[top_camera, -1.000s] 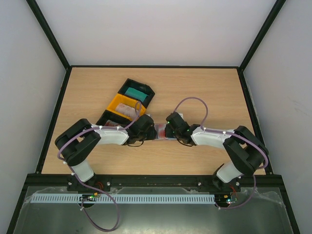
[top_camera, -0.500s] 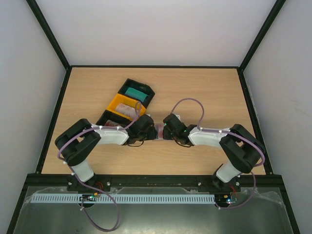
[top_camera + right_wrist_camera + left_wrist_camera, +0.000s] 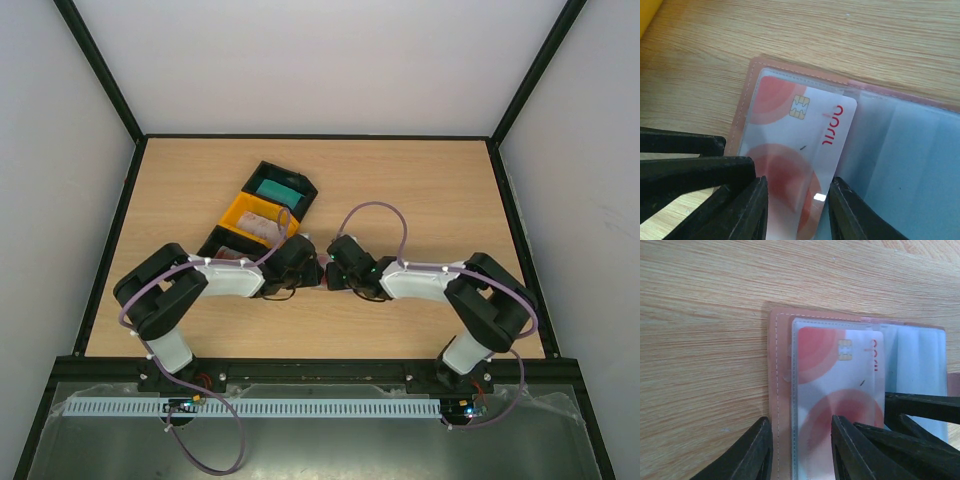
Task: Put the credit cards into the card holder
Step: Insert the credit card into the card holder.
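The card holder (image 3: pixel 780 390) lies open on the table, a brown stitched edge with clear sleeves; it also shows in the right wrist view (image 3: pixel 746 102). A red-and-white credit card (image 3: pixel 840 385) with a chip sits partly inside the left sleeve and shows in the right wrist view too (image 3: pixel 790 145). My left gripper (image 3: pixel 802 452) is open, one finger beside the holder's outer edge and one over the card. My right gripper (image 3: pixel 797 210) is open and straddles the card, its right finger at the card's free edge. In the top view the two grippers, left (image 3: pixel 308 270) and right (image 3: pixel 334 272), meet tip to tip and hide the holder.
A row of trays lies behind the left arm: a black tray (image 3: pixel 300 178) with a teal card, a yellow tray (image 3: pixel 240 210) with a pale card, and a black tray (image 3: pixel 212 243) partly under the arm. Black frame rails border the table.
My right gripper has moved left, closing in on the left gripper over the holder. The left arm has stayed put.
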Motion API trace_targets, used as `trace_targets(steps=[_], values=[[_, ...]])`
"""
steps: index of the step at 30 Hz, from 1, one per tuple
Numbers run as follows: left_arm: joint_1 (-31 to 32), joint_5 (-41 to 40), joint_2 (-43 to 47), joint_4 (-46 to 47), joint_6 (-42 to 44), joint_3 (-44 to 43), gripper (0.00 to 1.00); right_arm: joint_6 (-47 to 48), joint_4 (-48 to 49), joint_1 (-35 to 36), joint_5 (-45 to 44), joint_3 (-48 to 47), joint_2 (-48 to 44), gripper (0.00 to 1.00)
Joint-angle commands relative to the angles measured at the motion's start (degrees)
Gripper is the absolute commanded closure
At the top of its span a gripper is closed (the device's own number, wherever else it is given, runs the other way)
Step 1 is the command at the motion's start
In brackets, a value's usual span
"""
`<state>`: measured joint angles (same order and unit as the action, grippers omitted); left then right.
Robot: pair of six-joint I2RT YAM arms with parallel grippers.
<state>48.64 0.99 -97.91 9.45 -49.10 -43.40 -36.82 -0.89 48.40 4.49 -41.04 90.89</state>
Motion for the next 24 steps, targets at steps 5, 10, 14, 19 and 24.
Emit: trace_targets(steps=[5, 10, 14, 19, 24], values=[[0.72, 0.18, -3.11, -4.48, -0.03, 2.08, 0.65, 4.46, -0.26, 1.43, 0.47, -4.39, 3.73, 0.67], [0.91, -0.97, -3.21, -5.08, -0.31, 2.60, 0.67, 2.32, -2.86, 1.43, -5.64, -3.22, -1.44, 0.64], [1.09, -1.43, -3.84, -5.21, -0.42, 2.74, 0.68, 0.68, -5.15, 1.43, -10.98, -1.43, -7.39, 0.56], [1.49, -1.61, -4.49, -5.22, -0.63, 2.69, 0.68, 0.65, -8.95, 1.39, -15.58, -0.58, -8.26, 0.56], [1.66, -1.90, -4.36, -5.70, -0.90, 2.55, 0.68, -1.06, -11.56, 1.43, -19.52, 0.74, -6.08, 0.56]])
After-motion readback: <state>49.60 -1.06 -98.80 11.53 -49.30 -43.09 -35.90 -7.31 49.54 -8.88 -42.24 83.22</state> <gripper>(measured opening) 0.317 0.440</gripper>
